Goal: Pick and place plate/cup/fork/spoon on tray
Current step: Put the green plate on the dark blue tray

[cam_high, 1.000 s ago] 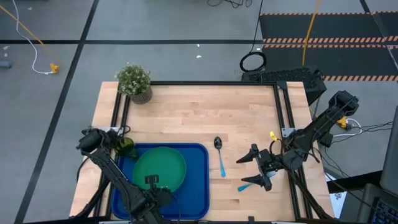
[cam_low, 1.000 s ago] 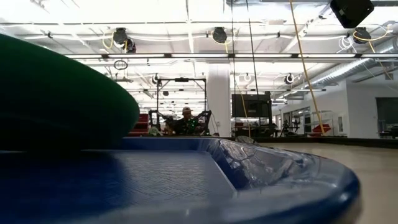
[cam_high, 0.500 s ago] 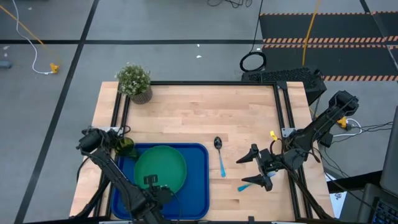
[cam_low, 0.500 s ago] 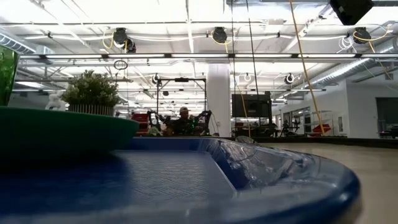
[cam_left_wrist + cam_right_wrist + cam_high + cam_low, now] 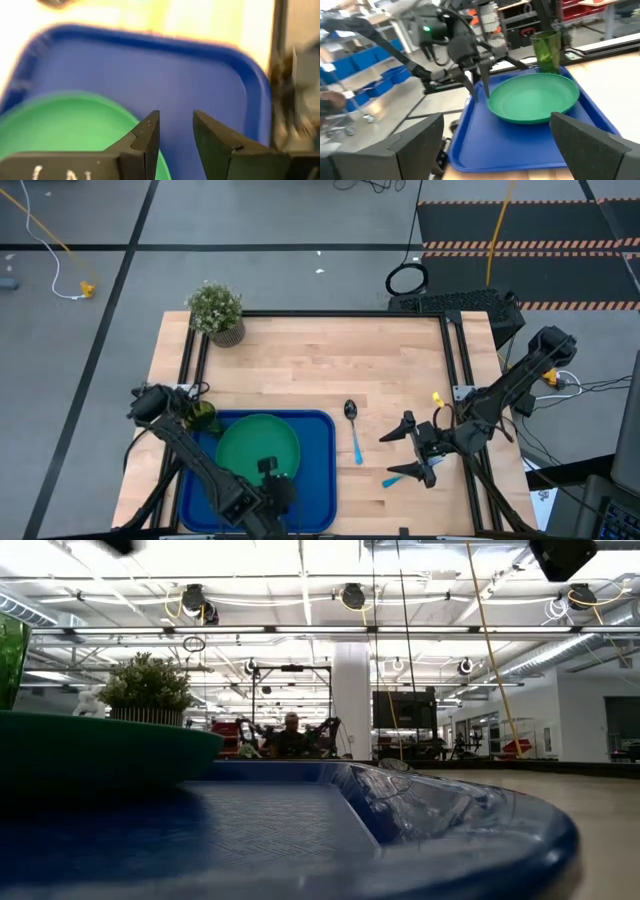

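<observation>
Plate (image 5: 257,450) sits flat on the tray (image 5: 316,470) at the tabletop's front-left; cup (image 5: 203,417) stands just off the tray's back-left corner, probably on bare wood. Left end effector (image 5: 174,134) hovers over the tray beside the plate, fingers slightly apart, empty. Right end effector (image 5: 408,450) waits wide open near the front-right edge, fork (image 5: 396,477) just beside it, spoon (image 5: 354,430) between it and the tray.
</observation>
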You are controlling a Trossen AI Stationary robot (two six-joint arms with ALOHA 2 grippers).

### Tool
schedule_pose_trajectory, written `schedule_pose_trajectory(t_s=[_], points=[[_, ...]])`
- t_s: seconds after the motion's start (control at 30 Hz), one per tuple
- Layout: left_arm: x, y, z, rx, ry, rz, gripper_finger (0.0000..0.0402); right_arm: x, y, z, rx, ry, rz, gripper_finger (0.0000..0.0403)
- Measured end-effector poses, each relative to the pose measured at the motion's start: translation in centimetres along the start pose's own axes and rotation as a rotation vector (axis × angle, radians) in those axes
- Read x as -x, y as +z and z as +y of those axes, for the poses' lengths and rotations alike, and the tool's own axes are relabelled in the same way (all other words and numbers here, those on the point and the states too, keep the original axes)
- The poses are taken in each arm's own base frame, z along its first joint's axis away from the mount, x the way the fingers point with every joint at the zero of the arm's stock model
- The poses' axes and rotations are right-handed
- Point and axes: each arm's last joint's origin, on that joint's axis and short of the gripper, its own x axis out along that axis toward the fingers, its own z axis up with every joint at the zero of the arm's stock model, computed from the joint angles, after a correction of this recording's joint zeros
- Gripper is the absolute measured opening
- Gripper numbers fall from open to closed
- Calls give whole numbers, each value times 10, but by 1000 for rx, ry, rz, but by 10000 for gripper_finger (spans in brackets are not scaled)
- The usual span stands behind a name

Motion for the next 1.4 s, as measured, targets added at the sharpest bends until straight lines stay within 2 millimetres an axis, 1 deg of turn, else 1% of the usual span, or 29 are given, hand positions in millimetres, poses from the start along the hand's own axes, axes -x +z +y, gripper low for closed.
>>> schedule_pose_trajectory(t_s=[0.1, 0.17, 0.3, 0.43, 0.6, 0.7, 0.8, 0.97, 1.1, 1.23, 1.33, 1.4], points=[[-5, 11, 5, 37, 45, -80, 120, -3, -4, -1, 13, -44, 3, 357], [-8, 17, 7, 66, 45, -112, 120, -5, -8, -2, 29, -74, 7, 357], [-16, 26, 3, 74, 5, -166, 120, -9, -11, -5, 67, -123, 9, 357], [-29, 23, -6, 49, -21, -166, 120, -10, -10, -7, 90, -141, 2, 357], [-42, 10, -13, 32, 0, -129, 120, -10, -9, -7, 137, -139, 0, 357], [-47, 5, -15, 40, 12, -114, 120, -10, -9, -7, 143, -140, 3, 357], [-48, 2, -15, 62, 20, -104, 120, -10, -9, -7, 144, -140, 4, 357], [-49, -2, -9, 88, 77, -67, 120, -10, -9, -7, 144, -140, 4, 357], [-51, -5, 4, 116, 175, -5, 120, -10, -9, -7, 142, -139, 1, 357], [-55, 0, 14, 174, 216, 8, 120, -10, -9, -7, 142, -138, 2, 357], [-60, 9, 14, 195, 178, -25, 120, -10, -9, -7, 142, -137, 2, 357], [-66, 14, 12, 171, 147, -58, 120, -10, -9, -7, 137, -137, 2, 357]])
